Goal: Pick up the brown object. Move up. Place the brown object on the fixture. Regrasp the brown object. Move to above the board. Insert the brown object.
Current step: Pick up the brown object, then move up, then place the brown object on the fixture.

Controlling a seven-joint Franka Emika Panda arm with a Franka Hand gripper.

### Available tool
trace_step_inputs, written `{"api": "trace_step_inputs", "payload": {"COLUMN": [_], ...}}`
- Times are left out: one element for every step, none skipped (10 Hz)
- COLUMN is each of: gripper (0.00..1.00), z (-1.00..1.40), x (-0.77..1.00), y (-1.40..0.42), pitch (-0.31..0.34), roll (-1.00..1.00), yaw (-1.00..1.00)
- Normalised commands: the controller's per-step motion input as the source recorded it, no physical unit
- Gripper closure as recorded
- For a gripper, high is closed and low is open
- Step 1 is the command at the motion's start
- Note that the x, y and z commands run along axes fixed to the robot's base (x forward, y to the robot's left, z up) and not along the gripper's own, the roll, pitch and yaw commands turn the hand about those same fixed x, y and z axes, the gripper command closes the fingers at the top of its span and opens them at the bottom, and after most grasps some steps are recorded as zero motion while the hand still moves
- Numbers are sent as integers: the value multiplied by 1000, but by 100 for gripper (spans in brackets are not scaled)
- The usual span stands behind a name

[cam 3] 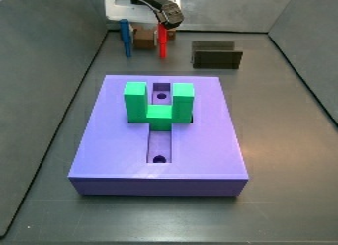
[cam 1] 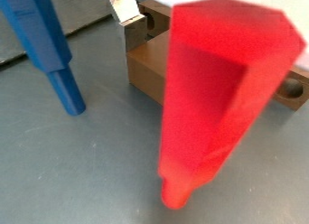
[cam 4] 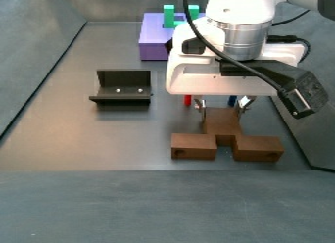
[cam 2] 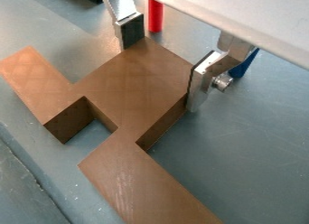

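Side cams face opposite ways, both see board; wrist cams close on pincer.

In a side view the gripper hangs just over the brown object, which lies on the floor, with its fingers either side of the piece's middle. The fixture stands apart to the left. The board lies well behind, with a U-shaped block on it.

Brown object, purple board, silver gripper over it.
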Motion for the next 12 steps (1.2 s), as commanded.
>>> {"api": "trace_step_inputs", "payload": {"gripper": [100, 100, 100, 100, 100, 100, 100, 100, 100, 100, 100, 100], "z": [0, 0, 0, 0, 833, 845, 608, 294, 0, 0, 31, 174], "x": [0, 0, 0, 0, 0, 40, -7, -7, 0, 0, -111, 611], "y": [0, 0, 0, 0, 0, -10, -11, -4, 17, -40, 26, 0], "pitch": [0, 0, 0, 0, 0, -23, 0, -4, 0, 0, -374, -203], "roll": [0, 0, 0, 0, 0, 7, 36, 84, 0, 0, -514, -480], "yaw": [0, 0, 0, 0, 0, -13, -26, -19, 0, 0, -203, 6]}}
